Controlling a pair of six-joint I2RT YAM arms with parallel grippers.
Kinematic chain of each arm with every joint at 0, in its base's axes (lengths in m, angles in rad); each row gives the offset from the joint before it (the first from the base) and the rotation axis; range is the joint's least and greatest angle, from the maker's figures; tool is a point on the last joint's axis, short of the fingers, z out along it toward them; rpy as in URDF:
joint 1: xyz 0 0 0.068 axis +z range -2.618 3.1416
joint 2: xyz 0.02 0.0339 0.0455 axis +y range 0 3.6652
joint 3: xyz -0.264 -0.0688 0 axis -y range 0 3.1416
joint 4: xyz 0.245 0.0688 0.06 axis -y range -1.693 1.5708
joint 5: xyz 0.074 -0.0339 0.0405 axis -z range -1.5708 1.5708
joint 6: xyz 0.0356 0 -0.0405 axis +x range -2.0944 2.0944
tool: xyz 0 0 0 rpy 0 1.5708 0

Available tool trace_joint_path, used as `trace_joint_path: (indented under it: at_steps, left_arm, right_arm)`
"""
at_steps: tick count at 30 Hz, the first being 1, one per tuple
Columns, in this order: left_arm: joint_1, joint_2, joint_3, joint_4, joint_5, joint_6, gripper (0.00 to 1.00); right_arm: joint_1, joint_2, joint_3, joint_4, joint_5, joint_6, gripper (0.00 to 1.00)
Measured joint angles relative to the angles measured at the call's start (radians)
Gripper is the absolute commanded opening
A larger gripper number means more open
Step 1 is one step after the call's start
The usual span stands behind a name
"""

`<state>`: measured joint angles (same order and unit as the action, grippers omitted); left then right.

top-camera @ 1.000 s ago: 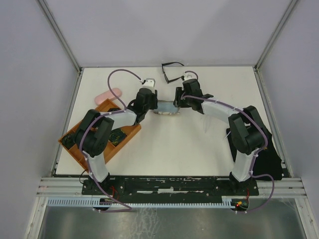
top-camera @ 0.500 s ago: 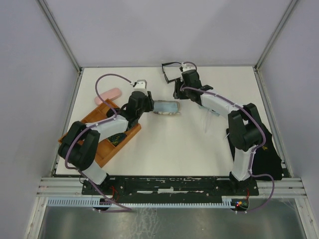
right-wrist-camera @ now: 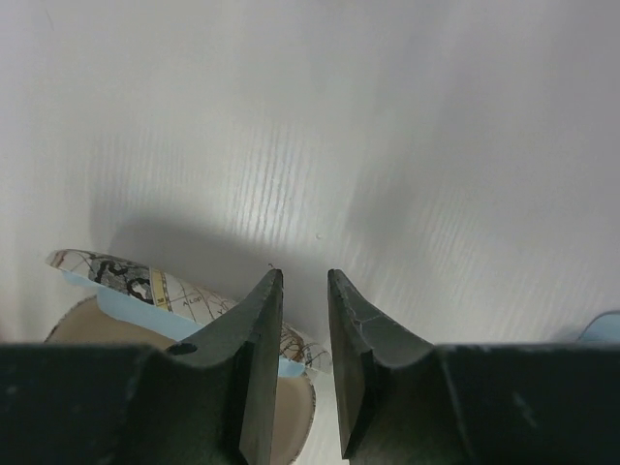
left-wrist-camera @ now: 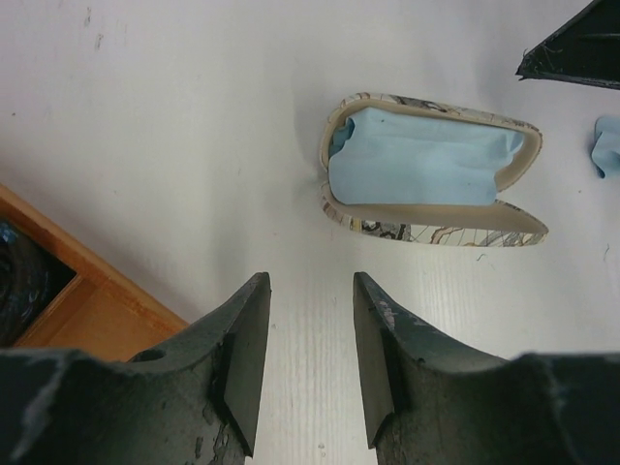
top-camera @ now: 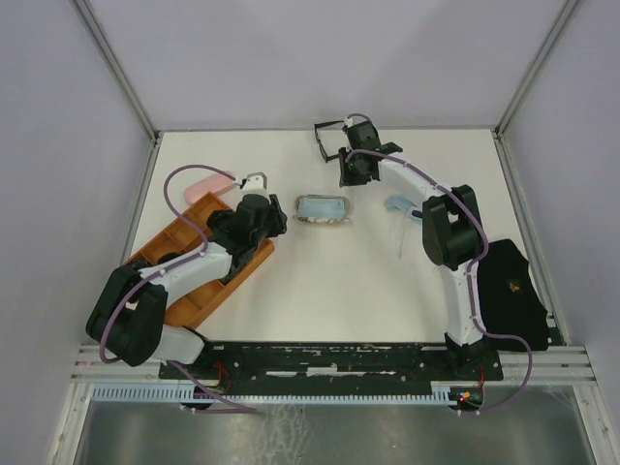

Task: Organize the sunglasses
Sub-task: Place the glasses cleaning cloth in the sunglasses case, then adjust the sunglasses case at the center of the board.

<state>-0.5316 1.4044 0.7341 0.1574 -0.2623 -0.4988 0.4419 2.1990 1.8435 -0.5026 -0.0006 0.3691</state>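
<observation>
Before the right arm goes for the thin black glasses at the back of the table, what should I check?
1. The right fingers hold nothing: ok.
2. Their gap is wide enough for the frame: not ok, it looks narrow.
3. The thin black glasses lie free on the table: ok.
4. The glasses show in the right wrist view: not ok, only the patterned case and bare table.
5. The case is ready to receive: not ok, a blue cloth fills it.
6. The left fingers are clear of the case: ok.
</observation>
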Motion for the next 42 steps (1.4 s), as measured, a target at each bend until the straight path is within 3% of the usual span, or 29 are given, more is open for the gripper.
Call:
trace_joint_path:
  at_steps: [9, 19, 35, 42]
  left_arm:
    - [0.000, -0.059, -0.021, -0.059, -0.028, -0.008, 0.47]
    - [0.000, -0.074, -0.021, -0.071, -0.033, -0.008, 0.47]
    - [0.000, -0.074, -0.034, -0.087, -0.032, -0.009, 0.47]
    - [0.000, -0.074, -0.034, -0.090, -0.030, -0.009, 0.47]
  right_arm:
    - [-0.004, 0.049, 0.077, -0.147, -0.069, -0.046, 0.33]
    - [-0.004, 0.049, 0.068, -0.179, -0.126, -0.067, 0.33]
    - [-0.004, -0.086, -0.192, -0.149, -0.221, -0.062, 0.35]
    - [-0.004, -0.154, -0.268, -0.101, -0.264, -0.056, 0.42]
